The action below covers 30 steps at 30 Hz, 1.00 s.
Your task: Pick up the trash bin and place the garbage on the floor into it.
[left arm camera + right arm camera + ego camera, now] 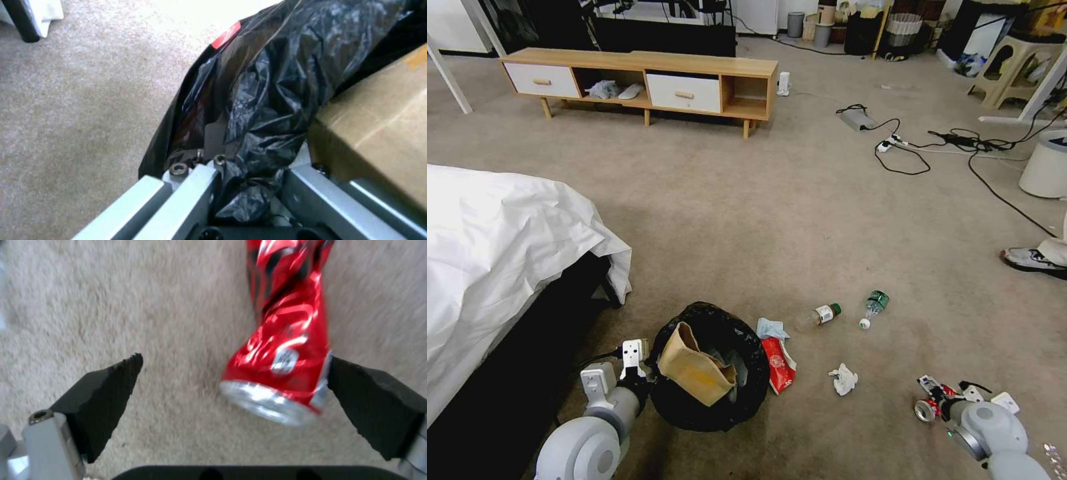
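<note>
- Beige carpet floor point(800, 220) carries scattered litter in front of the robot.
- Left gripper point(635, 373) is clamped on the crinkled black liner at the bin point(710, 367) rim; the left wrist view shows plastic bunched between its jaws.
- Brown paper bag point(694, 367) sticks out of the bin's mouth.
- Right gripper point(231, 386) sits low over the carpet, jaws wide apart, with the crushed red can point(285, 340) between them, touching one pad point(373, 400).
- Red wrapper point(779, 363) and bluish tissue point(770, 328) lie just beside the bin.
- White tissue point(844, 379) and two bottles point(827, 313) point(875, 305) lie farther out.
</note>
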{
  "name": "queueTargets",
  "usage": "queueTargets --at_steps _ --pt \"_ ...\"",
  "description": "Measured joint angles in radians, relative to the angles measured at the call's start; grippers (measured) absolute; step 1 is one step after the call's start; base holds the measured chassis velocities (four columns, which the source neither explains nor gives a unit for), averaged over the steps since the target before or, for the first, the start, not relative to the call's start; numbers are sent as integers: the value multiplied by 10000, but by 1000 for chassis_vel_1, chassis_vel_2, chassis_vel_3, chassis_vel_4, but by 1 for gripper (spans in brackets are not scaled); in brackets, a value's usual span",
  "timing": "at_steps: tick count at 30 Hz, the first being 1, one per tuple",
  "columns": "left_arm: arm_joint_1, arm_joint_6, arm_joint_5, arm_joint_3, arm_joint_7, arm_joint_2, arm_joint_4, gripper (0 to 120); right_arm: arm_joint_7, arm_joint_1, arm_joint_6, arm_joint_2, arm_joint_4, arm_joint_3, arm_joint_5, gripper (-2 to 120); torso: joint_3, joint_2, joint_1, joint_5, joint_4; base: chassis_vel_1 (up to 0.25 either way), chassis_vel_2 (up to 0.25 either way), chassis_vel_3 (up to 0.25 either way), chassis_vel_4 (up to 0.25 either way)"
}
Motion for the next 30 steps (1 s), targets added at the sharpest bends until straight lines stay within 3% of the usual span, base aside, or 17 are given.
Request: queueTargets --at_steps 14,30 --pt "-62 16 -68 21 -12 53 87 0 -100 176 35 185 -112 -205 -194 100 -1 0 1 -1 1 0 0 0 0" --pt "-144 9 -70 93 23 4 231 0 -74 217 80 -328 -99 -58 -74 100 -1 0 1 -1 0 0 0 0 0"
